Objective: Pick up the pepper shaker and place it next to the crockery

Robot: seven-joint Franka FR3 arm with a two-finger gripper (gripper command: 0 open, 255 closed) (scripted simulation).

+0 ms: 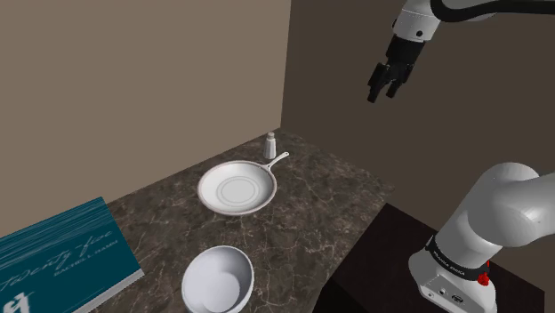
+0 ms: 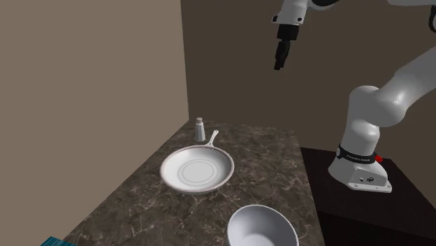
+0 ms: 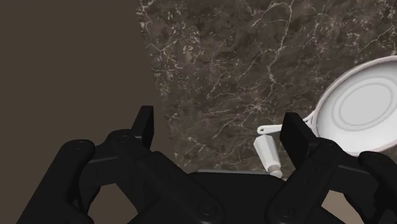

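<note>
your gripper (image 1: pixel 383 94) hangs high in the air, well above the dark marbled surface (image 1: pixel 311 213) and well apart from everything on it. in the wrist view its two black fingers (image 3: pixel 145 121) stand wide apart with nothing between them but the surface (image 3: pixel 222 63), the pepper shaker and the tip of the pan's handle far below, so the gripper (image 3: pixel 219 121) is open and empty. in the second exterior view you see the gripper (image 2: pixel 277 64) pointing down, in front of the darker wall.

the pepper shaker (image 1: pixel 270 145) is small and pale. it stands upright near the surface's far corner, where the two brown walls meet. it is just beside the tip of the white pan's handle, on the shoulder view's left of that handle. whether shaker and handle touch, you cannot tell. in the wrist view the pepper shaker (image 3: pixel 268 157) shows just inside one finger of the gripper, far below it.

the white pan (image 1: pixel 237 188) lies flat, nearer the middle of the surface, with its handle pointing toward the corner. the white bowl (image 1: pixel 218 280) sits upright, closer to the camera in the shoulder view, apart from the pan. a teal book (image 1: pixel 53 262) with white script on its cover lies at the shoulder view's lower left, apart from the bowl.

in the second exterior view the pepper shaker (image 2: pixel 199 130), white pan (image 2: pixel 197 170) and white bowl (image 2: pixel 260 227) line up from far to near. the white arm (image 2: pixel 370 112) rises from the dark stand (image 2: pixel 412 203) at that view's right.
</note>
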